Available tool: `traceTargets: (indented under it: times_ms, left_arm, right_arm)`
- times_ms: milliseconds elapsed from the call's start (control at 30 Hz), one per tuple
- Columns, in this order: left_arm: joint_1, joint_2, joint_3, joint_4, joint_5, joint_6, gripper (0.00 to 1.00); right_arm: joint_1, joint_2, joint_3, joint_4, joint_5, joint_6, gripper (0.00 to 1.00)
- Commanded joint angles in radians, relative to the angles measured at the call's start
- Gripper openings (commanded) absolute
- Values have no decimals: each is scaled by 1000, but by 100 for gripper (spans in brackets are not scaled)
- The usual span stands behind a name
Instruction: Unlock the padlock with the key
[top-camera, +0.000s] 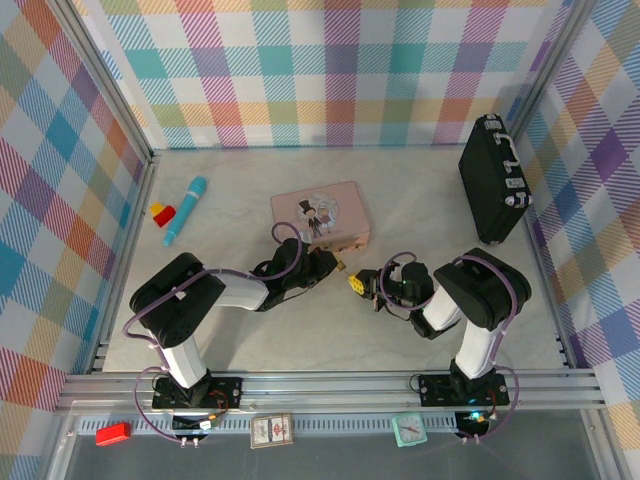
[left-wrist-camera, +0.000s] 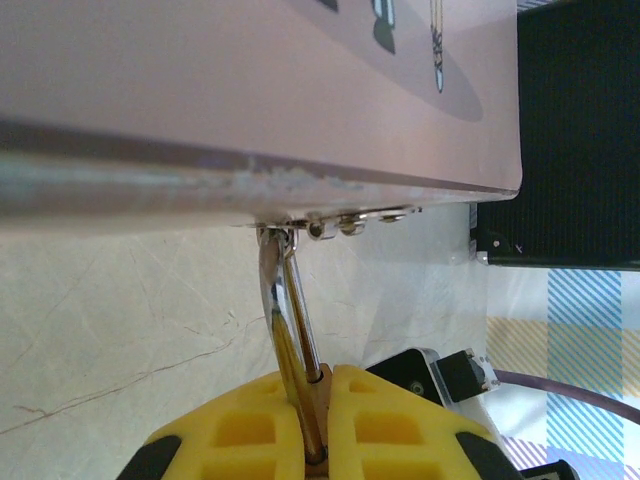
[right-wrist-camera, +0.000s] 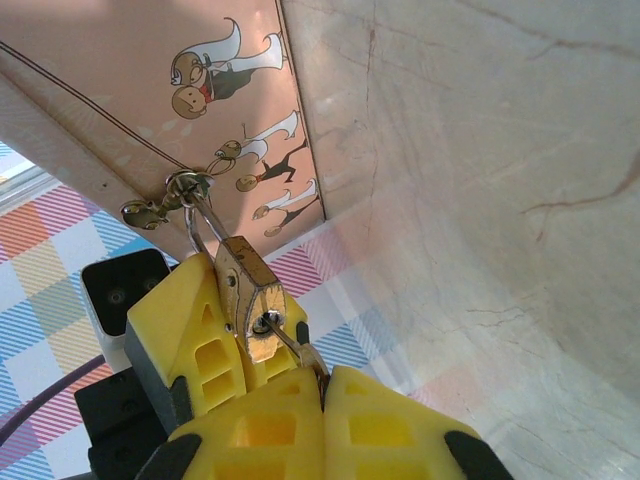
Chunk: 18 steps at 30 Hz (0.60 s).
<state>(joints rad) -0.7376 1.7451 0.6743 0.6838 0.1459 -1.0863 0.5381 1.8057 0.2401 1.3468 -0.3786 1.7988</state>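
Observation:
The pink tin (top-camera: 320, 213) lies mid-table. The small brass padlock (right-wrist-camera: 250, 290) hangs by its silvery shackle (left-wrist-camera: 290, 320) from the hasp (right-wrist-camera: 185, 185) on the tin's front edge. My left gripper (left-wrist-camera: 325, 375) is shut on the padlock's body, its yellow fingers (right-wrist-camera: 200, 330) on either side. My right gripper (right-wrist-camera: 325, 378) is shut on the bow of the key (right-wrist-camera: 300, 350), and the key's blade sits in the keyhole at the padlock's bottom. In the top view both grippers meet just in front of the tin, the left gripper (top-camera: 330, 266) beside the right gripper (top-camera: 358, 284).
A black case (top-camera: 493, 180) stands at the back right. A blue marker (top-camera: 186, 208) and a red-and-yellow block (top-camera: 161, 212) lie at the back left. Plaid walls close in three sides. On the front rail sit a red piece (top-camera: 113, 432), a card (top-camera: 271, 430) and a small clock (top-camera: 408, 430).

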Motion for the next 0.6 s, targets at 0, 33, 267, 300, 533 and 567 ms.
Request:
traceTargets:
  times_ms: [0,33,267,300,533,567]
  left_arm:
    - [-19,-36,-5,140,34,-64,6]
    - [-19,-36,-4,142,34,-64,6]
    - [-24,-36,-7,154,34,-63,6]
    - [-24,-36,-9,157,33,-63,6]
    - [-29,-58,-15,133,11,-41,6]
    - [-29,-59,-14,131,10,-40,6]
  right_arm:
    - [5,16,24,60,1,13,0]
    - [4,17,24,60,2,14,0]
    - [4,12,25,60,6,22,0]
    - [2,13,25,60,6,24,0]
    - [4,17,29,60,9,43,0]
    - [3,15,28,60,10,43,0]
